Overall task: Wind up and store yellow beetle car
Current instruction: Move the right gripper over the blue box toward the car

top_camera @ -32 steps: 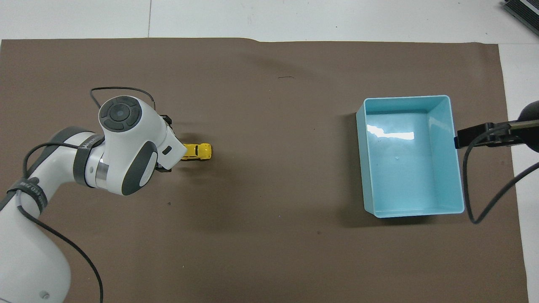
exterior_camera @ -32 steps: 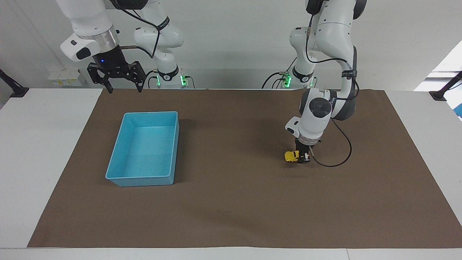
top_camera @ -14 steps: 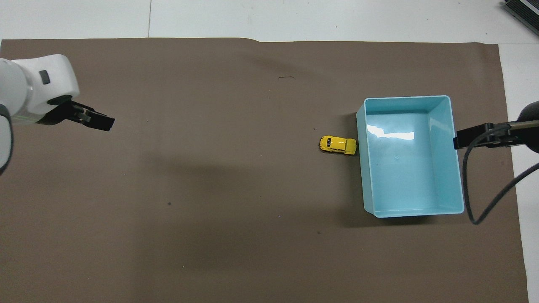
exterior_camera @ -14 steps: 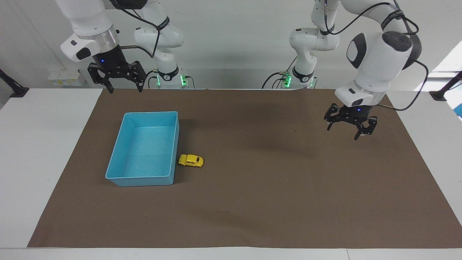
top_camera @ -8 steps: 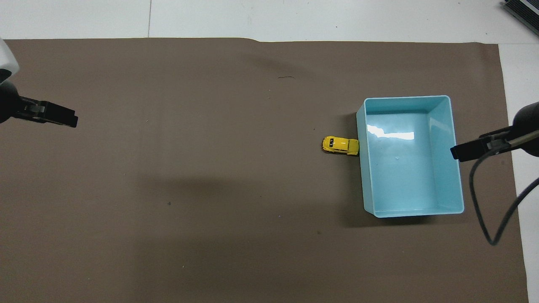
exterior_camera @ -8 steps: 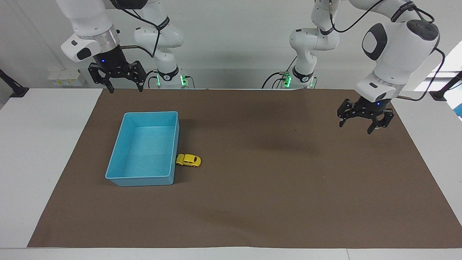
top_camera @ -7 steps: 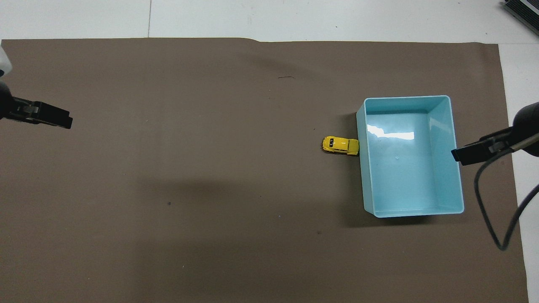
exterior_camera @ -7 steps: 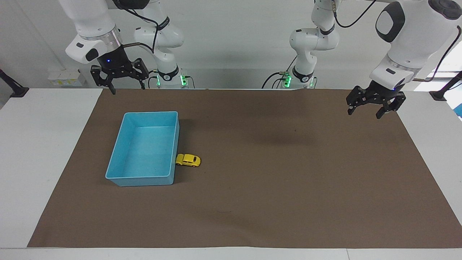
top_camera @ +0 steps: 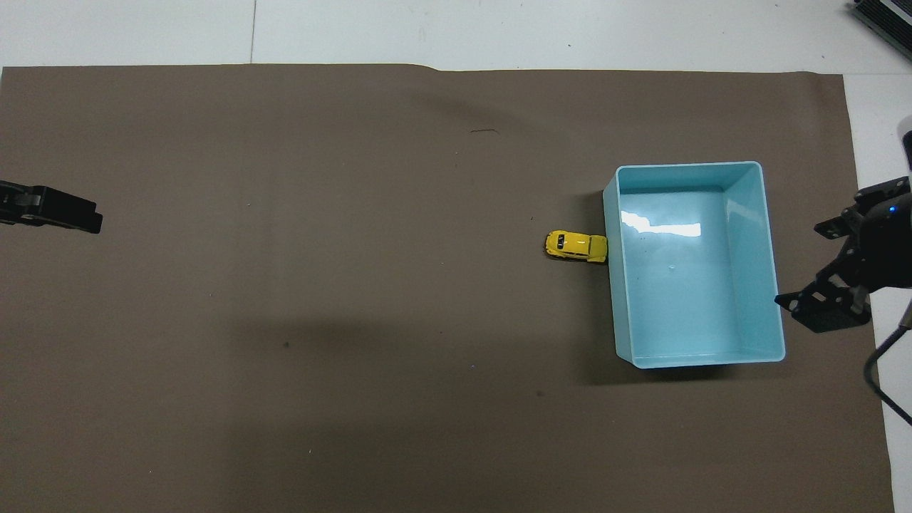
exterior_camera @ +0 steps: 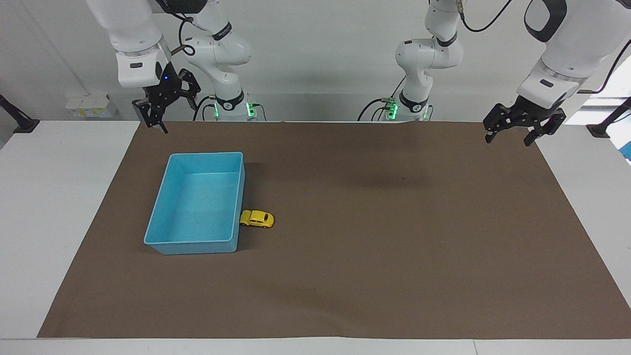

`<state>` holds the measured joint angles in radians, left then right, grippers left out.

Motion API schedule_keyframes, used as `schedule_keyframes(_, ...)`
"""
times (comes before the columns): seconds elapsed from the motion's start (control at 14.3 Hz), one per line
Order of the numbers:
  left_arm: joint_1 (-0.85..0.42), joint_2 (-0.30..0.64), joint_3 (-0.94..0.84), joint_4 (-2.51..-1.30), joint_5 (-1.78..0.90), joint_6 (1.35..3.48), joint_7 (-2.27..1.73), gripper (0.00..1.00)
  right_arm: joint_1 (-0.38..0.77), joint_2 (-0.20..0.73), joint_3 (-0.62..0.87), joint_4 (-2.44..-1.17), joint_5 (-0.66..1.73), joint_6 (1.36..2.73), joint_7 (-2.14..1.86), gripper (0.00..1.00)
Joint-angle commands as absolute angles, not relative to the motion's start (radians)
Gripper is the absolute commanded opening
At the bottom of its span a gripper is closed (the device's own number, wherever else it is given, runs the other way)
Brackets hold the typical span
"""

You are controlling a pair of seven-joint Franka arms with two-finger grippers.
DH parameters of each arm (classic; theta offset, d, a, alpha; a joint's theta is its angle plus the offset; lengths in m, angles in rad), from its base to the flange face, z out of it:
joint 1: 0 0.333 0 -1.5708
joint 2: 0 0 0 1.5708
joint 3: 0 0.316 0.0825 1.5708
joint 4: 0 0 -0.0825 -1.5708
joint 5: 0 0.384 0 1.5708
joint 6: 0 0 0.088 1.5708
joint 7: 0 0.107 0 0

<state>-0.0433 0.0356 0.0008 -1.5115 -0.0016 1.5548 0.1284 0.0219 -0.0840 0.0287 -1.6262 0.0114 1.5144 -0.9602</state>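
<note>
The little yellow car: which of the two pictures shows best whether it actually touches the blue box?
The overhead view: looking straight down, the yellow beetle car has its nose against the outer wall of the light blue bin, no gap showing. The facing view shows the car side-on beside the bin, windows and wheels visible.

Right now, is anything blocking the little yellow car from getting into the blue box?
Only the blue box's own wall: the yellow car sits on the mat against its outside. The box looks empty.

Left gripper (exterior_camera: 510, 134) raised, fingers apart; right gripper (exterior_camera: 157, 114) raised (turned sideways), fingers apart.
</note>
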Motion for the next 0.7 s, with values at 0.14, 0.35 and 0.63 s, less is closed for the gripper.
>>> schedule_keyframes(0.14,-0.038,0.008,-0.011,-1.539,0.009,1.545,0.124,1.00,0.070,-0.080,0.044,-1.696,0.003,1.623,-1.129,1.00)
schedule_keyframes(0.35,-0.032,0.008,-0.012,-1.537,0.008,1.549,0.117,1.00,0.124,-0.051,0.044,-1.744,0.003,1.698,-1.137,1.00)
schedule_keyframes(0.63,-0.040,0.008,-0.012,-1.542,0.006,1.548,0.057,1.00,0.160,0.032,0.044,-1.747,0.003,1.762,-1.201,1.00)
